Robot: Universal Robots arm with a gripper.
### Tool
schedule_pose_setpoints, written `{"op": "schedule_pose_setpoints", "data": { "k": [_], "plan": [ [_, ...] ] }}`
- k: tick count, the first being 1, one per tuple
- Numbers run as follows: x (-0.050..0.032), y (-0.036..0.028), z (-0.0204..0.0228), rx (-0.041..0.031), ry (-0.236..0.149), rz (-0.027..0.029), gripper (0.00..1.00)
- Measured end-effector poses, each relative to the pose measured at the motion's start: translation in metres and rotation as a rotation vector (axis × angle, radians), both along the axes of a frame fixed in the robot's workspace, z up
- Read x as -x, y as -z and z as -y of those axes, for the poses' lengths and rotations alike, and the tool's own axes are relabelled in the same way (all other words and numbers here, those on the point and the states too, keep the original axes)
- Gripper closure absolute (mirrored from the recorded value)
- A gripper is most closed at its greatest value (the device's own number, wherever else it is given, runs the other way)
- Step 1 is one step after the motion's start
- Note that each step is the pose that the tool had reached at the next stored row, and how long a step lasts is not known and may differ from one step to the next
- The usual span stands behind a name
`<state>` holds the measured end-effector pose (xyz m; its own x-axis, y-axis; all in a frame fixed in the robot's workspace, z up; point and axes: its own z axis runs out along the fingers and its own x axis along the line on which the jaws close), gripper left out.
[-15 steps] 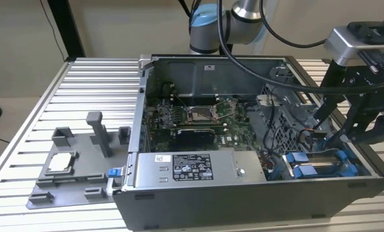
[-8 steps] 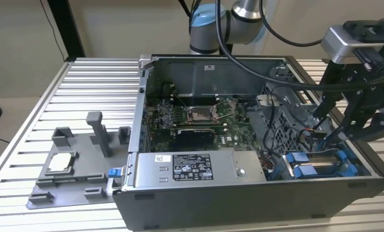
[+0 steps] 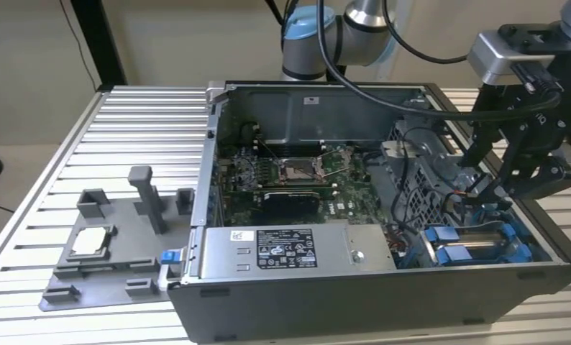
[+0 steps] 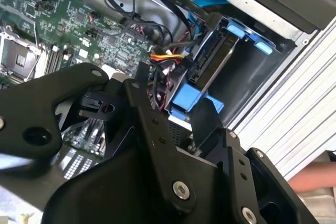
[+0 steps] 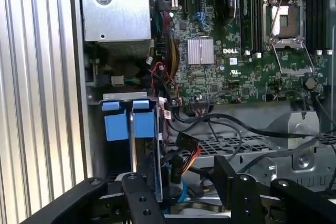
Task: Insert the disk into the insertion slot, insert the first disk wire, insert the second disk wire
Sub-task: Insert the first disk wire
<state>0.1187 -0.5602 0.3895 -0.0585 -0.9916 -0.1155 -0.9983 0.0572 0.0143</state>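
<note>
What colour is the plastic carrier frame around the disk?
Bright blue; the carrier frame shows best in the first wrist view.

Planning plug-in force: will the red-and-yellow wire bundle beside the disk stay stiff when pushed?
Probably floppy: the wire bundle bends loosely toward the disk. Its black plug looks like hard plastic, so likely stiff. Thin strands suggest it is light.

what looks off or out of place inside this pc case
Nothing looks damaged or spilled. The disk sits straight in the insertion slot. The only untidy spot is the loose tangle of wires beside it; whether any of them is plugged into the disk cannot be told.
</note>
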Motion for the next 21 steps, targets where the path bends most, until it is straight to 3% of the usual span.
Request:
{"op": "schedule_pose_setpoints", "data": {
  "k": [9,21],
  "plan": [
    [-0.0005,0.0005,-0.0012,0.0003,0.009,0.0001,0.0],
    [-0.0023,0.0038,-0.0005,-0.0022,0.11,-0.0001,0.0]
  ]
}}
